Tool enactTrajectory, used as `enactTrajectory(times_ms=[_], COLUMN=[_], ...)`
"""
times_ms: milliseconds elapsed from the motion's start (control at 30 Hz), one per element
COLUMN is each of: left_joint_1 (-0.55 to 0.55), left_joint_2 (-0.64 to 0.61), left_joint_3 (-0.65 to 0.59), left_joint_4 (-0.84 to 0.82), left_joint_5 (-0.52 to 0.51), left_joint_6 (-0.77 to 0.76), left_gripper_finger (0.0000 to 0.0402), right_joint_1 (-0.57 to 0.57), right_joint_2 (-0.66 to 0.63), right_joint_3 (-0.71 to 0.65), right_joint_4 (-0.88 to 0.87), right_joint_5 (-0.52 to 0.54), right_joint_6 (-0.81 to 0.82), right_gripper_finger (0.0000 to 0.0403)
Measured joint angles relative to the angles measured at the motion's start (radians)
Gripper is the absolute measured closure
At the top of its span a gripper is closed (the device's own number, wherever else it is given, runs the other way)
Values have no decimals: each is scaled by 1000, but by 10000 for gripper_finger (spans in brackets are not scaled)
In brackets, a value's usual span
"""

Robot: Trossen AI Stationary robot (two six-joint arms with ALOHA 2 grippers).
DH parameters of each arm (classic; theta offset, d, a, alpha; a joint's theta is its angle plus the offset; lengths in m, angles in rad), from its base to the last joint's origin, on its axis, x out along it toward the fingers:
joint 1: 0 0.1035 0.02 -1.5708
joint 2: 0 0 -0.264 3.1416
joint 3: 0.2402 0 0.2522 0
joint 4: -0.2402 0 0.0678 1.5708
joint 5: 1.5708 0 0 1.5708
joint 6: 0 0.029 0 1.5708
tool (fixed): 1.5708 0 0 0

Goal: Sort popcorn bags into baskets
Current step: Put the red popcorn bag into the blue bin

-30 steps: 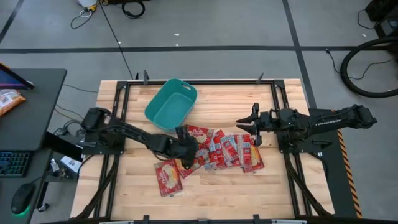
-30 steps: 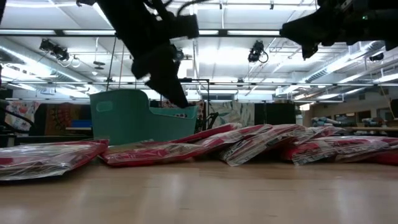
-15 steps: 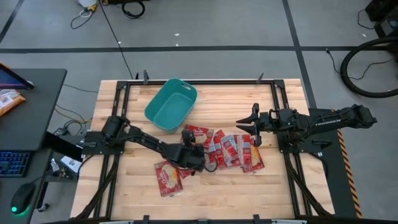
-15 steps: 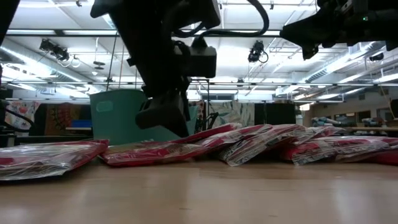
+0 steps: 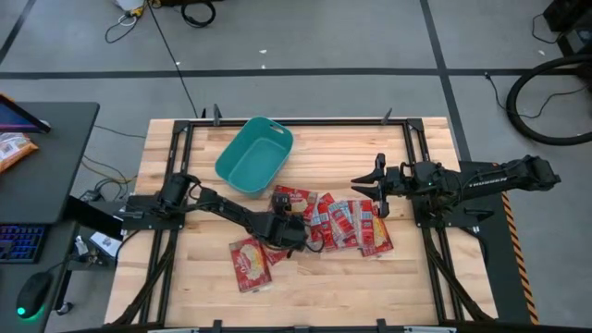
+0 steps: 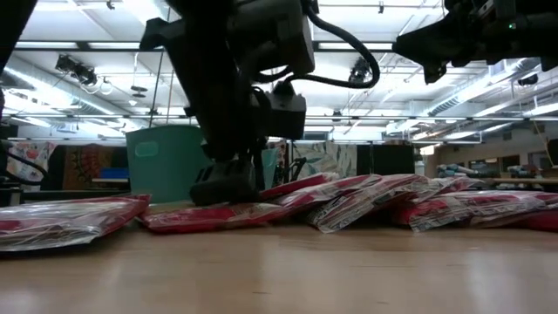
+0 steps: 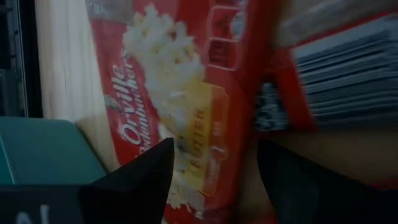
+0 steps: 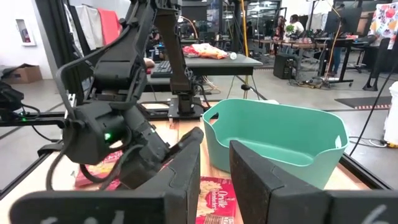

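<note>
The popcorn bags (image 5: 342, 222) are flat red packets overlapping in a row across the table's middle, and one more (image 5: 250, 262) lies apart toward the near edge. The teal basket (image 5: 254, 155) stands at the far left of the pile and also shows in the low view (image 6: 170, 161). My left gripper (image 5: 282, 231) is open and low over the pile's left end; in its wrist view (image 7: 214, 158) the fingers straddle a packet printed with popcorn (image 7: 180, 106). My right gripper (image 5: 365, 190) is open and hovers above the pile's right part (image 8: 216, 146). My left gripper comes at the packet at the pile's left end from above, fingers pointing down and spread. In the low view a fingertip (image 6: 222, 194) meets the packet's top face (image 6: 218, 214). The packet lies flat on the table, its right edge over the neighbouring packets.
A dark side desk with an orange snack bag (image 5: 14, 148) and a keyboard stands off the table's left edge. Black frame rails (image 5: 180, 148) run along the table's sides. Bare wood (image 5: 370, 287) lies along the near edge.
My left gripper has come down onto the pile's left end, shifting a little toward the table's right and near edges as the arm stretched out. The packets have stayed where they were.
</note>
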Motion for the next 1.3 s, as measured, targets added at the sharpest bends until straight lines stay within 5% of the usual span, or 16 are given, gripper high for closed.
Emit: enactTrajectory(times_ms=[167, 533, 1033, 1300], left_joint_1=[12, 26, 202, 341], left_joint_2=[0, -5, -8, -9], left_joint_3=[0, 84, 661, 702], left_joint_4=[2, -97, -746, -957], left_joint_5=[1, 43, 82, 70], left_joint_6=[14, -25, -339, -436], left_gripper_finger=[194, 384, 377, 372], right_joint_1=[0, 0, 0, 0], right_joint_2=[0, 0, 0, 0], right_joint_3=[0, 0, -1, -1], right_joint_4=[0, 0, -2, -9], right_joint_5=[0, 0, 0, -22], right_joint_6=[0, 0, 0, 0], right_gripper_finger=[312, 312, 312, 312])
